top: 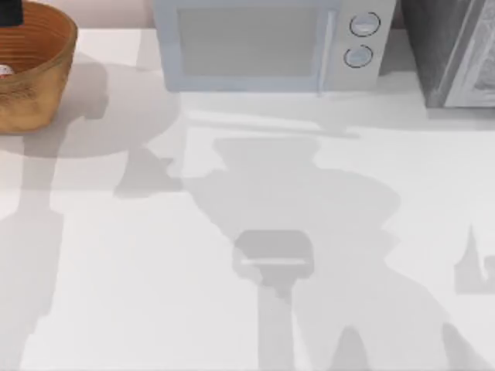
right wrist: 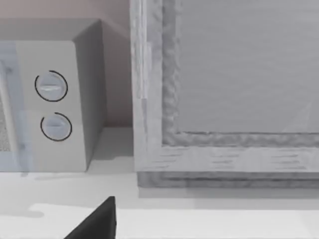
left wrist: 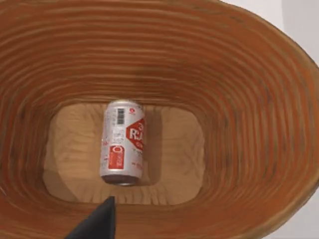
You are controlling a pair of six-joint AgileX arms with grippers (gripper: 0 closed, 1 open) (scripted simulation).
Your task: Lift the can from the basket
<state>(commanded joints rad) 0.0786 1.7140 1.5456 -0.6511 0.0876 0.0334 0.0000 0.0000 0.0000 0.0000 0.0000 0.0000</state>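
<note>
The basket (top: 39, 73) is a round woven bowl, golden-tan outside and orange-brown ribbed inside, standing at the table's far left corner. In the left wrist view I look straight down into the basket (left wrist: 239, 99). The can (left wrist: 122, 142) lies on its side on the basket's floor, white with red marks and a barcode, untouched. A dark tip of my left gripper (left wrist: 99, 221) hangs above the can's metal end, apart from it. From above, the left gripper (top: 9, 11) is a dark shape over the basket. A dark tip of my right gripper (right wrist: 97, 221) hovers over the table near the back right.
A white microwave (top: 267, 42) with two round dials stands along the back edge, also seen as the microwave (right wrist: 55, 104) from the right wrist. A grey cabinet-like appliance (top: 452, 50) fills the back right corner. The white table (top: 155, 294) carries arm shadows.
</note>
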